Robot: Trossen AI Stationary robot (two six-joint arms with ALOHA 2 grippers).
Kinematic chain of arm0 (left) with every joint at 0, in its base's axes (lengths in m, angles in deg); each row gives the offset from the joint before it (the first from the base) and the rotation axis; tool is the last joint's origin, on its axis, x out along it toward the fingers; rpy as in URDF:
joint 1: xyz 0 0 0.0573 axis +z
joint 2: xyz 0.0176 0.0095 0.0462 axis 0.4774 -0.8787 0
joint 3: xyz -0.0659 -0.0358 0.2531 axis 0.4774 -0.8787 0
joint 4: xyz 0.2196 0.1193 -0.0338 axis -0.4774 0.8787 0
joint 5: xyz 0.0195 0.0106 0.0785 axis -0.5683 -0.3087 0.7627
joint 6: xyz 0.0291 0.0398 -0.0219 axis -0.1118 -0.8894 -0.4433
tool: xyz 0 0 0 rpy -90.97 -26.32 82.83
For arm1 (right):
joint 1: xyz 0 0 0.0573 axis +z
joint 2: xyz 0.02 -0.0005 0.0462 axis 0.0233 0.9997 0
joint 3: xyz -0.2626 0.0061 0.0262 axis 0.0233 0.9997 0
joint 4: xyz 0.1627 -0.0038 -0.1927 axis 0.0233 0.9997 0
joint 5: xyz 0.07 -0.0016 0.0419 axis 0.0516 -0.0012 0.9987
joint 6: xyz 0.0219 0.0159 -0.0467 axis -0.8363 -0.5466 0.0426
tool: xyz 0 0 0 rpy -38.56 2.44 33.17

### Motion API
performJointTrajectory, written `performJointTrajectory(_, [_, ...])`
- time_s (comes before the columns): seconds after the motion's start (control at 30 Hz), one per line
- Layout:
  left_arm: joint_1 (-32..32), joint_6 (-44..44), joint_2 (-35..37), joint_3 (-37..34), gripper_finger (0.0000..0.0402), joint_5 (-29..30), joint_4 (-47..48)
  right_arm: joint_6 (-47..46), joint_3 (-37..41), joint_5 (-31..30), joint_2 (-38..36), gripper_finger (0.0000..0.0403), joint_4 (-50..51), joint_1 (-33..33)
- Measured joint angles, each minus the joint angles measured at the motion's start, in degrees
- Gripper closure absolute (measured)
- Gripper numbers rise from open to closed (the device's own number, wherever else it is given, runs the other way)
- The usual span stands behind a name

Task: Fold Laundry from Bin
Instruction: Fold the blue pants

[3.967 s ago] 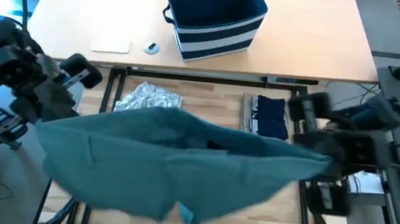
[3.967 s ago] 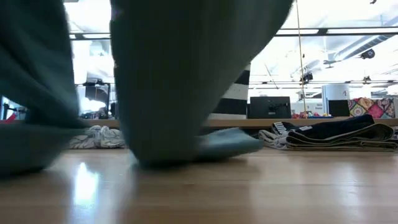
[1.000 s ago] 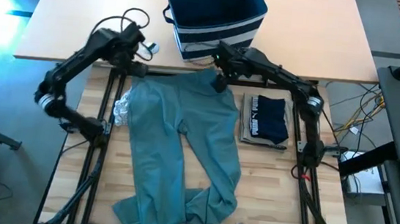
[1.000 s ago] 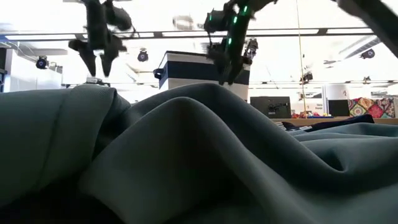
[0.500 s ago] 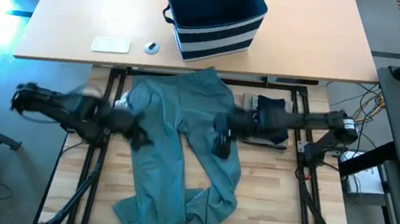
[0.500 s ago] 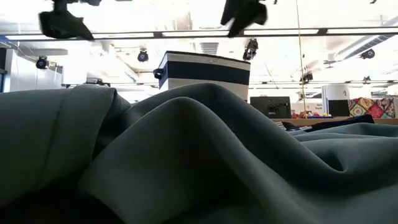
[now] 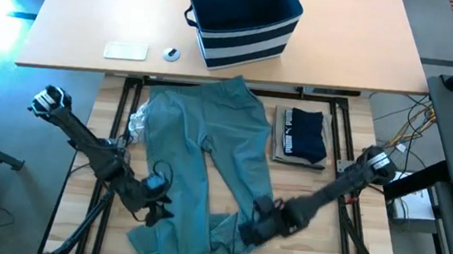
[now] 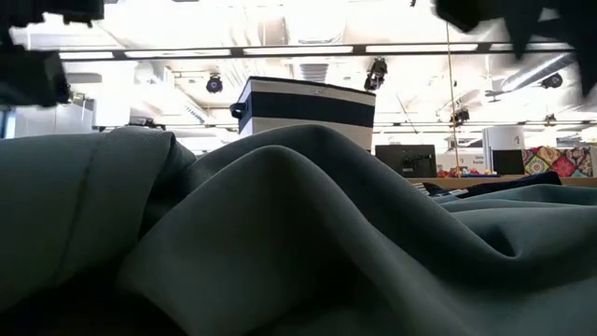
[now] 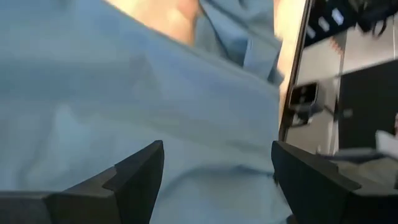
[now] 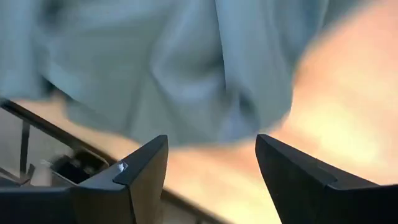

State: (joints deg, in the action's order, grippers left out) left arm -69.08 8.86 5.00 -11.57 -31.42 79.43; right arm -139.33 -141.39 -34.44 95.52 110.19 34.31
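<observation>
I see the teal trousers [image 7: 206, 163] spread flat on the wooden desk [image 7: 298, 251], waist toward the bin [image 7: 242, 20], legs bunched at the near edge. The striped bin stands on the far tan desk [image 7: 79, 13]. A folded navy garment [image 7: 302, 134] on a tan one lies just right of the trousers; a grey-white one [image 7: 138, 121] peeks out at their left. My left tool [image 7: 154, 208] hangs wide at the left leg, my right tool [image 7: 254, 228] wide at the right leg, neither holding anything.
</observation>
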Motion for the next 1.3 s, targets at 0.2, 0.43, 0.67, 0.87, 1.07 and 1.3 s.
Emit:
performJointTrajectory(0.2, [-0.71, -2.2, -6.38, 0.33, 0.0122, -3.45, -3.14, -12.47, 0.0, 2.41, 6.89, 0.0165, -6.65, 5.06])
performJointTrajectory(0.43, [-0.92, -7.08, -10.28, 2.48, 0.0122, -9.18, -2.83, -8.73, -0.81, 1.87, 13.79, 0.021, -12.16, 3.37])
performJointTrajectory(0.67, [-1.27, -4.85, -11.48, 0.88, 0.0131, -11.6, 3.47, 5.24, -7.03, 1.63, 12.53, 0.0379, 5.3, 1.72])
performJointTrajectory(0.87, [-1.23, -2.36, -11.36, -2.22, 0.0146, -12.95, 3.28, 21.91, -25.64, 9.71, 10.49, 0.0394, 41.11, 0.09])
performJointTrajectory(1.07, [-1.23, -1.03, -11.09, -2.83, 0.0159, -13.36, 2.7, 25.6, -32.87, 13.99, 7.24, 0.0394, 35.12, -0.56])
performJointTrajectory(1.3, [-1.06, -0.7, -10.37, -2.9, 0.0163, -13.35, 2.14, 31.84, -31.22, 12.21, 11.84, 0.0386, 20.19, 0.15])
